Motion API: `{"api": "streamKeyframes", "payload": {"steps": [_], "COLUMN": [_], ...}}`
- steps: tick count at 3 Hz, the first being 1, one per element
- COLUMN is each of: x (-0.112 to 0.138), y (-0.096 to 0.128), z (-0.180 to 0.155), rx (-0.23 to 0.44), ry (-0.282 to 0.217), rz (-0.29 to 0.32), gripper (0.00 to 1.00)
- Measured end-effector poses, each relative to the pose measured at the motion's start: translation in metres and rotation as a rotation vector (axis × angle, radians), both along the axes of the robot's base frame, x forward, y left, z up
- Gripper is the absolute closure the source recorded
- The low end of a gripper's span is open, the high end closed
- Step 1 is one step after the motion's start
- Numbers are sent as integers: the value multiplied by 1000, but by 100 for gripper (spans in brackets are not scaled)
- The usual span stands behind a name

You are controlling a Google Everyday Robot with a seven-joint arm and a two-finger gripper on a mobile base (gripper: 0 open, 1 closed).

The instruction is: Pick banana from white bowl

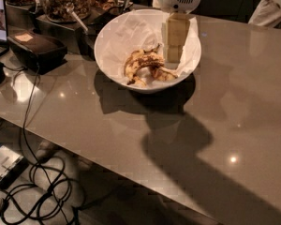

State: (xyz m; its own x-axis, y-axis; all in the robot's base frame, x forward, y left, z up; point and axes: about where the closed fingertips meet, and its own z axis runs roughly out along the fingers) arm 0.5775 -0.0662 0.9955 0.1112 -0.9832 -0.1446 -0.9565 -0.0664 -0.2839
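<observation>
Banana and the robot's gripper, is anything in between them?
Nothing, as the camera view shows. The gripper hangs over the white bowl, above the banana.

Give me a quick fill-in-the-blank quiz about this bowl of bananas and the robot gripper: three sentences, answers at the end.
1. The banana lies on crumpled white ___ lining the white bowl.
2. The gripper reaches toward the bowl from ___.
3. Seen in the camera view, the gripper is on the banana's ___ side.

Missing words: paper; above; right.
</observation>
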Motion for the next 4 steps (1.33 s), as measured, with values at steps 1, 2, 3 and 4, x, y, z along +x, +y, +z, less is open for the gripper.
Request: {"api": "streamKeyframes", "payload": {"steps": [1,2,3,4], "x": [11,25,42,56], "y": [9,8,1,0], "z": [2,-3,-16,-29], "rx": [1,5,16,38], "ry": [-1,7,41,73], "rz": [32,37,6,-6], "gripper": [0,0,0,0]}}
